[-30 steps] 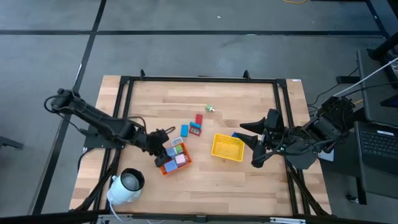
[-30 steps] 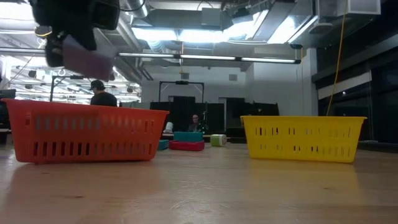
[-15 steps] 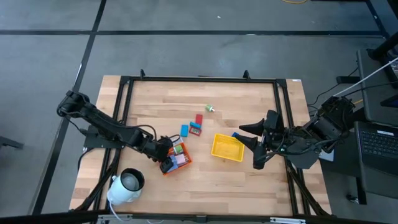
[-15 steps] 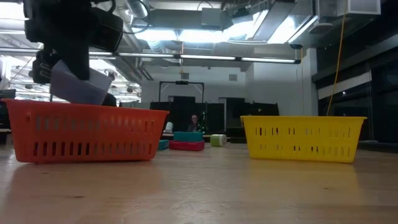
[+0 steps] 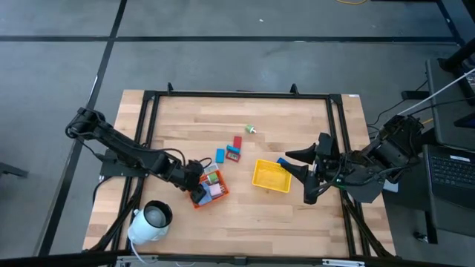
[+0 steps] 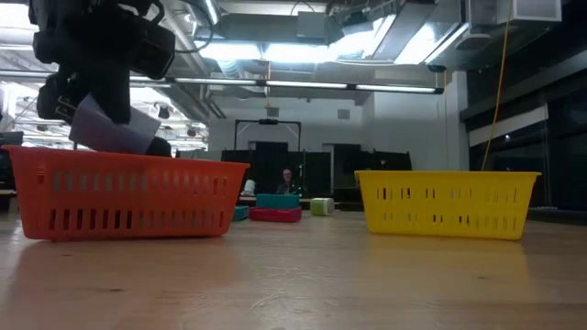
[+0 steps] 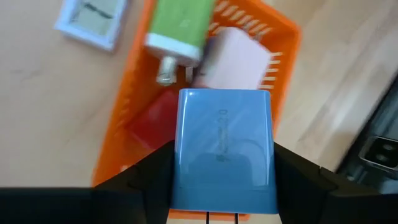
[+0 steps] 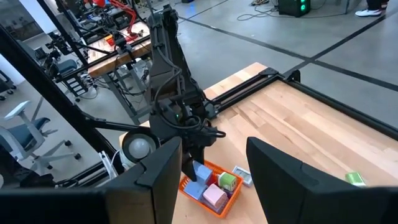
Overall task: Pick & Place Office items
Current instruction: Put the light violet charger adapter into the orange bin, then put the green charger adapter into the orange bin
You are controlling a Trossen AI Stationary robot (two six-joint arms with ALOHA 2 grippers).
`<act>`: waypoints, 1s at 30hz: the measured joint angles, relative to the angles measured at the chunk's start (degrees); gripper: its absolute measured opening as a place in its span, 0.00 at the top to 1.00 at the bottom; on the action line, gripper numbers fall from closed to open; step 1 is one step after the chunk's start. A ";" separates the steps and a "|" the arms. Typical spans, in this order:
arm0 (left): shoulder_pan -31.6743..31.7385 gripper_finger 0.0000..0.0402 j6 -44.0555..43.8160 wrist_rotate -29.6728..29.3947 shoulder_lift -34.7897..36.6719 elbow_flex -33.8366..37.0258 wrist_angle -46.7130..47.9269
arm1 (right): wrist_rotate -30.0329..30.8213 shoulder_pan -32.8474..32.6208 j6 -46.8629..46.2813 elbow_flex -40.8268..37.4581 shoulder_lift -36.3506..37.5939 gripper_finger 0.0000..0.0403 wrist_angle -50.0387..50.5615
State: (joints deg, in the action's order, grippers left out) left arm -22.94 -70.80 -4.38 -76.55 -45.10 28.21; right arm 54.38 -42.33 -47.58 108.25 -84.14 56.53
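Over the orange tray (image 5: 220,193) near the tabletop's (image 5: 297,126) front, the left end effector (image 7: 222,186) grips a light blue block (image 7: 224,146) between its fingers, seen plainly only from the left wrist, with a green piece (image 7: 181,25), a pink piece (image 7: 236,59) and a red piece (image 7: 155,121) in the tray below. From table level the block (image 6: 112,128) hangs at the tray's rim. Overhead, loose red and blue pieces (image 5: 234,150) lie between the trays, a green one (image 5: 251,129) farther back. The right end effector (image 5: 306,178) waits beside the yellow tray (image 5: 271,176), fingers (image 8: 155,174) parted and empty.
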 joint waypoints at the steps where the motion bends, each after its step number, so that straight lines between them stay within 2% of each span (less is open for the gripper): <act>1: 0.00 0.47 -0.17 -0.06 0.00 0.00 0.51 | 0.01 -0.12 -0.17 0.00 0.00 0.54 0.00; 15: -2.31 0.39 -0.50 -1.46 1.60 0.00 4.94 | 0.21 -0.35 -1.00 0.00 0.00 0.54 0.00; 24: -3.72 0.36 -2.41 -9.21 7.06 -0.02 7.00 | 0.21 -0.33 -1.00 0.00 0.00 0.54 -0.02; 30: -3.25 0.36 0.51 -18.60 10.99 -0.02 6.59 | 0.23 -0.33 -1.00 0.00 0.00 0.54 -0.44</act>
State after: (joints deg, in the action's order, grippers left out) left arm -26.19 -70.29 -22.99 -65.57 -45.12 34.80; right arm 54.61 -42.65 -48.58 108.25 -84.14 56.10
